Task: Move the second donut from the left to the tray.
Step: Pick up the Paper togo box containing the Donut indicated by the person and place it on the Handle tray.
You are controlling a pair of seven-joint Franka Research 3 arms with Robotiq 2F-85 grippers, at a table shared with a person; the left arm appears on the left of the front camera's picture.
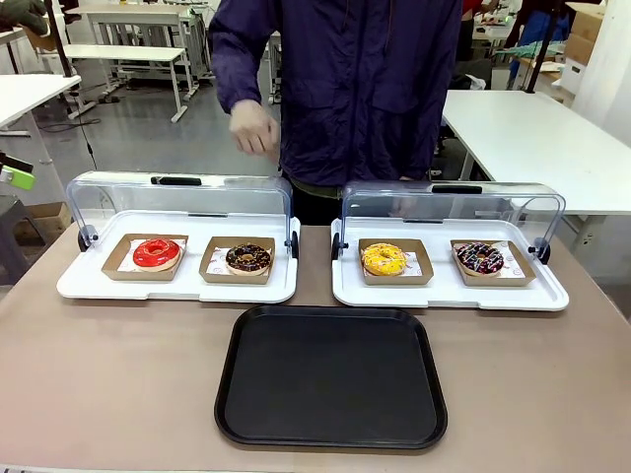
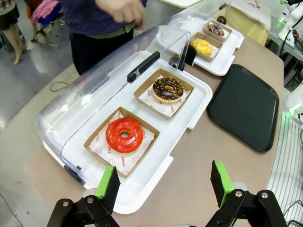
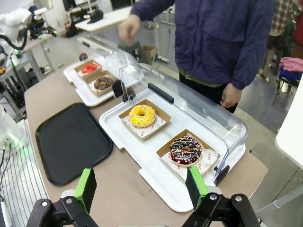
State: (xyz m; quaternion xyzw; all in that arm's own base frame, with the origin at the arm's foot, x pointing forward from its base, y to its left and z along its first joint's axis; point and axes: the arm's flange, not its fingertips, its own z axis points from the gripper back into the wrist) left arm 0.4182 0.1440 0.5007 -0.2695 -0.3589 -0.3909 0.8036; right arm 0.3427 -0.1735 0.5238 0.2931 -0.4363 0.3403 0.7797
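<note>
Sitting in a small brown box (image 1: 237, 273), the chocolate donut (image 1: 248, 258) is on the left white tray (image 1: 89, 286), toward the far edge of the surface (image 1: 118, 374). It is the right one of two donuts there, next to the red donut (image 1: 157, 253). The clear lid (image 1: 177, 202) of that tray is tipped up at the back. The black tray (image 1: 330, 379) lies flat by the near edge of the surface, in the middle. The chocolate donut is apart from it, not on it yet. The right white tray (image 1: 552, 296) has its lid up too, and it holds a yellow donut (image 1: 384, 259) and a sprinkle donut (image 1: 479, 259). The robot's left hand (image 2: 164, 182) is released, its green pads wide apart, up in the air by the red donut's end of the left white tray. The robot's right hand (image 3: 141, 184) is released as well, up by the sprinkle donut's end of the right white tray. A person stands at the far edge with one arm raised (image 1: 254, 128) over the left lid.
</note>
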